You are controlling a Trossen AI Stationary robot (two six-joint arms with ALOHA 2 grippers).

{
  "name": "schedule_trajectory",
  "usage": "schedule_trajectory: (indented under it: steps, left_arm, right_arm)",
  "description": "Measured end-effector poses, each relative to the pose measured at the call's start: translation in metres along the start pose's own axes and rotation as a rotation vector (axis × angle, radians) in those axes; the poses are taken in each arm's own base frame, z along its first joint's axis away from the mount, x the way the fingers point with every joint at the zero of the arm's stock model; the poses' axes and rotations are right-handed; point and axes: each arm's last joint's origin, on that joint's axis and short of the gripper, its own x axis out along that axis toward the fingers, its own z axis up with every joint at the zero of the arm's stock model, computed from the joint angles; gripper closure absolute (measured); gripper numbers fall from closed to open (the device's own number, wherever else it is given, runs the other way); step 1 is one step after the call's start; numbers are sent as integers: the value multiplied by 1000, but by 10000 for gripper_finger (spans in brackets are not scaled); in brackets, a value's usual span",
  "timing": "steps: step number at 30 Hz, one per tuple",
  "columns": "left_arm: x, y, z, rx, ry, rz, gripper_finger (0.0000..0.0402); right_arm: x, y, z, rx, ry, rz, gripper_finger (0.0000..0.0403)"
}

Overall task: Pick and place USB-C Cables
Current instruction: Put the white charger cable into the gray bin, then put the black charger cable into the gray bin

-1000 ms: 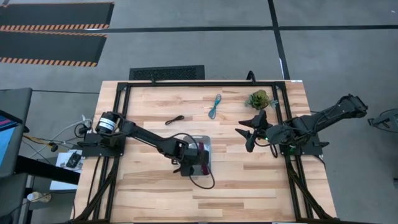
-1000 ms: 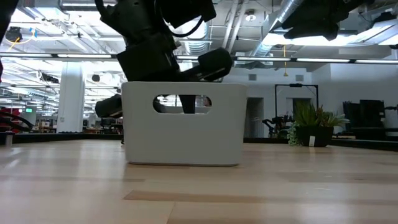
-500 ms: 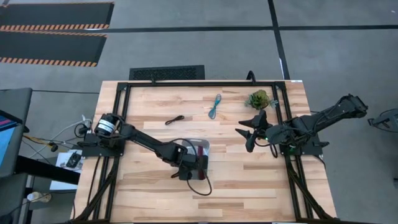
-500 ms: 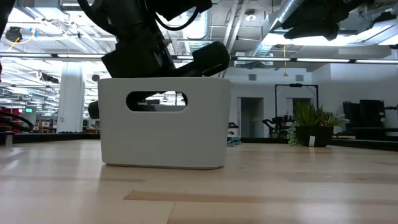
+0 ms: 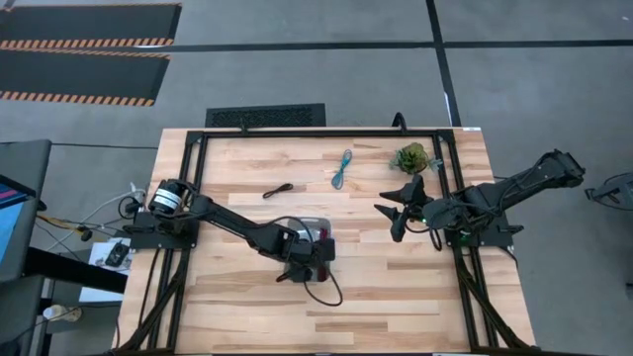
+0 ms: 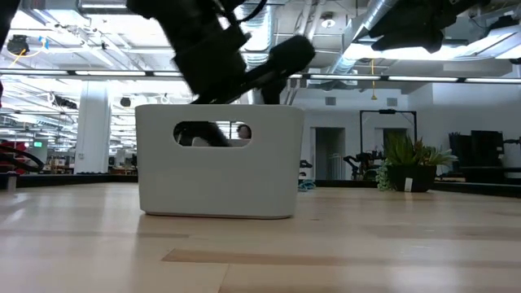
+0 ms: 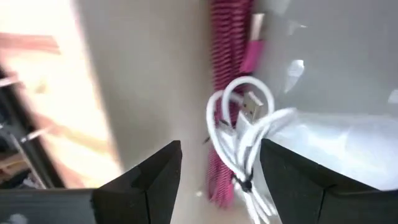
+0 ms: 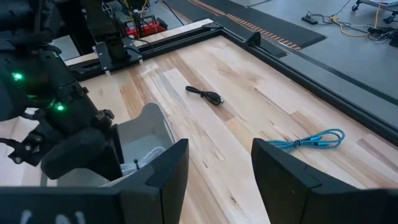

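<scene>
Tray [image 5: 322,229] has slid a bit back toward the counter's middle from overhead compared with half a second ago, left hand [image 5: 309,259] over it; black cable [image 5: 279,190] and teal cable [image 5: 342,169] lie near the far edge, right hand [image 5: 394,209] waiting, spread open. Low view: tray shifted sideways too. Left wrist: hand [image 7: 221,180] released, maroon cable [image 7: 229,93] and white cable [image 7: 249,140] touching inside the tray, so two are placed. Right wrist: black and teal still loose.
</scene>
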Motion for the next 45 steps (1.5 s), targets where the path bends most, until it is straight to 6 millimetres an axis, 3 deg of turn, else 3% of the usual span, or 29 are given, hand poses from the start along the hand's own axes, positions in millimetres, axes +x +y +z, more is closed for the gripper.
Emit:
schedule_trajectory:
  steps: [11,16,21,25,29,32,34,37,40,45]
  left_arm:
    - [-21,18,-3,-49,15,-84,193]
    - [-35,28,-9,-146,150,-60,193]
    - [-94,63,-35,-516,135,71,193]
    - [-148,68,-84,-815,151,146,193]
    - [-200,46,-139,-1123,131,237,194]
    - [-225,18,-172,-1319,117,320,201]
    - [-231,-4,-189,-1437,149,391,209]
    - [-222,-41,-207,-1572,198,449,218]
    - [-199,-73,-213,-1664,177,470,222]
    - [-159,-103,-213,-1753,152,465,223]
  right_arm:
    - [0,0,0,0,0,0,205]
    - [0,0,-1,-4,4,-2,205]
    - [0,0,-1,-6,6,-3,205]
    - [0,0,-1,-2,8,-4,205]
    - [0,0,-1,8,10,-4,205]
    - [0,0,-1,8,10,-4,205]
    - [0,0,-1,8,10,-5,205]
    - [0,0,-1,8,10,-4,205]
    - [0,0,-1,9,9,-4,205]
    - [0,0,-1,9,10,-4,205]
